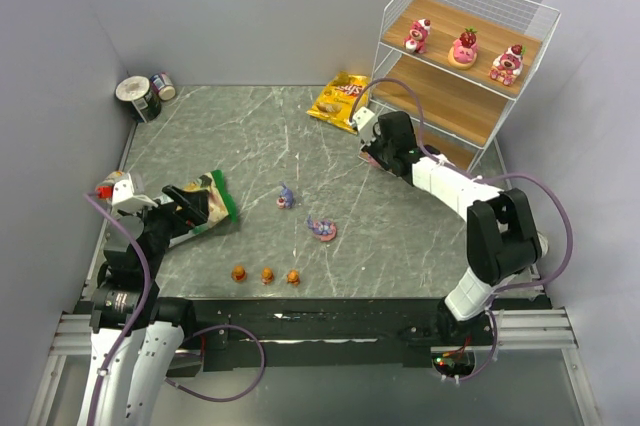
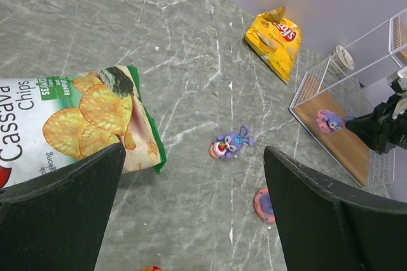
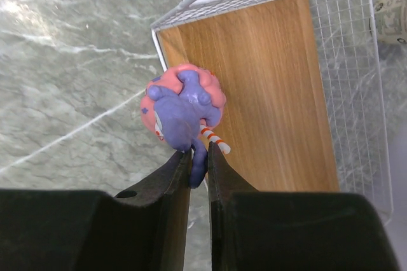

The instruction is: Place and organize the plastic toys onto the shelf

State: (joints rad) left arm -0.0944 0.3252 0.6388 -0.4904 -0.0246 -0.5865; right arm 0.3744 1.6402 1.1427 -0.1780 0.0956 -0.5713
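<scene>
The right fingers (image 3: pixel 180 172) are clamped on the thin tail of a purple-pink toy (image 3: pixel 181 109), holding it over a corner of the lowest board of the shelf (image 3: pixel 267 93), at the far right corner of the counter (image 1: pixel 300 146), likely to seat it there. The left fingers (image 2: pixel 82 201) hang apart, empty, near the left edge.

Green chip bag (image 2: pixel 76 118), near the left edge of the table: "Cassava Chips" in large black letters. A small banner begins "SE"; the rest is too small to read. Yellow chip bag (image 2: pixel 275 41), toward the far edge: red brand roundel, lettering blurred, apparently "Lay's".
</scene>
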